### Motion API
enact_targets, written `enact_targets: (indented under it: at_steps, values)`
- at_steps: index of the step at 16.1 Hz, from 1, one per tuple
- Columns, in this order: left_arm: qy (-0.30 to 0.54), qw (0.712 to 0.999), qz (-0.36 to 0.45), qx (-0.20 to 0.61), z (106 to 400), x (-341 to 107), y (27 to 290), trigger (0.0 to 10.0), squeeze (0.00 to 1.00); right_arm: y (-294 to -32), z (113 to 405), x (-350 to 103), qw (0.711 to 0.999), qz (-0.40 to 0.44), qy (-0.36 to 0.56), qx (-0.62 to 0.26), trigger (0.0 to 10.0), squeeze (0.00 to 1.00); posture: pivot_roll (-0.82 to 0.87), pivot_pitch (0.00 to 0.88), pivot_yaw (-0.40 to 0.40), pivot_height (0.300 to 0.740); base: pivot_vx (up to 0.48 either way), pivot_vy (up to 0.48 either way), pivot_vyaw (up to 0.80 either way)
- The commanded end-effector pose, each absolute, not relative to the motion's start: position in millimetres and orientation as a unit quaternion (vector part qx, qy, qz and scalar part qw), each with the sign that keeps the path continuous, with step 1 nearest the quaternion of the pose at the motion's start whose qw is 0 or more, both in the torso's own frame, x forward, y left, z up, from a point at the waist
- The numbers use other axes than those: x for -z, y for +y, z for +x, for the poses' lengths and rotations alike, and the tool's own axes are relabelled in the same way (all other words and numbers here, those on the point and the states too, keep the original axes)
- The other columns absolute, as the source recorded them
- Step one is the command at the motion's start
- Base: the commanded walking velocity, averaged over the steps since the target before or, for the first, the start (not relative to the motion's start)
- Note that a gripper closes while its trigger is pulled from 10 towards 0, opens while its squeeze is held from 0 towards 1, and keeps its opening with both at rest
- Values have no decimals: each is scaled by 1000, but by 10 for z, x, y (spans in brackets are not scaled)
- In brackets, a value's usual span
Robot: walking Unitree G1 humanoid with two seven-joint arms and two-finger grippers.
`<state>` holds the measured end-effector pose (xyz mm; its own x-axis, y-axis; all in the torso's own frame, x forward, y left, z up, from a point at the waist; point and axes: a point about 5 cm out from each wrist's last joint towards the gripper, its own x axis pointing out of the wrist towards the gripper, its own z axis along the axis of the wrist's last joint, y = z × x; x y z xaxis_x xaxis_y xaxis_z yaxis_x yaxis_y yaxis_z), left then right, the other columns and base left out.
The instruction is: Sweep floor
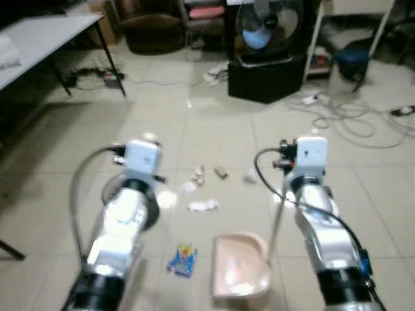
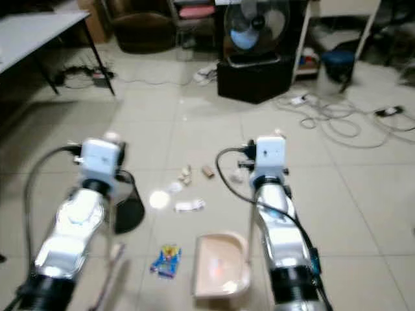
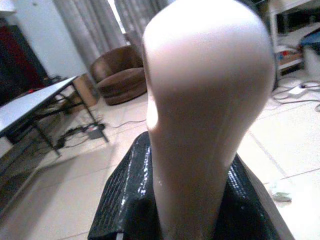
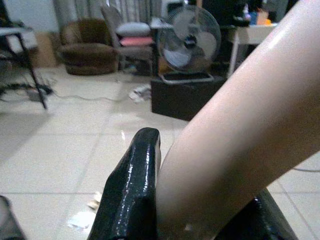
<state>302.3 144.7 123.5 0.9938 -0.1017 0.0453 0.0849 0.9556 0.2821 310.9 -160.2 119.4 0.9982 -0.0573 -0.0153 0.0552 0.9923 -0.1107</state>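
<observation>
A pale tiled floor (image 1: 214,129) spreads ahead, with a white table (image 1: 45,35) at the robot's far left, a brown armchair (image 1: 152,29) and a fan (image 1: 262,26) on a black box (image 1: 266,78) at the back, and loose cables (image 1: 350,120) to the right. Both silver arms reach forward. The right gripper (image 4: 200,210) has its black fingers (image 4: 132,185) closed on the pale handle (image 4: 240,135) of a pink dustpan (image 1: 240,269), which rests on the floor between the arms. The left gripper (image 3: 190,210) clamps its fingers (image 3: 130,195) round a pale broom handle (image 3: 205,100); the dark broom head (image 2: 128,210) sits on the floor beside the left arm. Just left of the dustpan lies a blue wrapper (image 1: 183,259), and beyond it white paper scraps (image 1: 203,205) and small crumbs of litter (image 1: 220,172).
</observation>
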Motion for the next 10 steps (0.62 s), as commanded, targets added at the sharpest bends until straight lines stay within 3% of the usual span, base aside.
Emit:
enact_targets:
  at_steps: [1, 7, 10]
  values:
    - [-54, 986, 152, 33, 3075, -1337, 1526, 10000, 0, -1567, 3174, -1372, 997, -67, -36, 26, 10000, 0, -56, 24, 76, 740, 0, 0, 0]
    - [-51, 986, 156, 6, 3128, -1121, 1583, 10000, 0, -1611, 3184, -1342, 997, -64, -44, 14, 10000, 0, -61, 116, 48, 740, 0, 0, 0]
    - [-66, 989, 131, -14, 3225, -1130, 1616, 10000, 0, -1645, 3270, -1371, 996, -71, -58, 22, 10000, 0, -68, 190, 81, 740, 0, 0, 0]
